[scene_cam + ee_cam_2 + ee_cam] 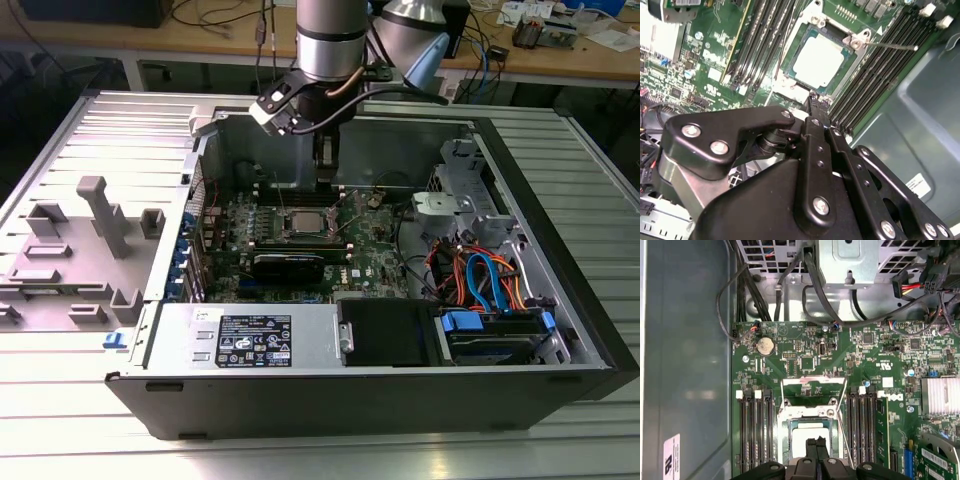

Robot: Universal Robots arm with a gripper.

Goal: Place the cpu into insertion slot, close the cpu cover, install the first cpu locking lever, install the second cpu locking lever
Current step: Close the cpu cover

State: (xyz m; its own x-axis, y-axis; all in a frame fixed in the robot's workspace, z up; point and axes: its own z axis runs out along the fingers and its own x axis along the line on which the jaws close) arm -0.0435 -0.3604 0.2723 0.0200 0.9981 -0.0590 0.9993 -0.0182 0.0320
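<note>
Cpu (303, 222) sits in slot (812, 19), middle of exterior view. Cover (852, 62) looks down over it. Lever (890, 46) juts free, so I judge locking undone. Tool (815, 442) closed, empty, just above cpu.

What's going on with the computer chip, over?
Gripper over the socket, jaws shut, empty. Chip sits in socket, silver face up. Wire lever sticks out beside it.

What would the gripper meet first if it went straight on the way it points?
Most likely the cpu, which lies right beyond the gripper in the first wrist view, though the gap between them is hard to judge.
</note>
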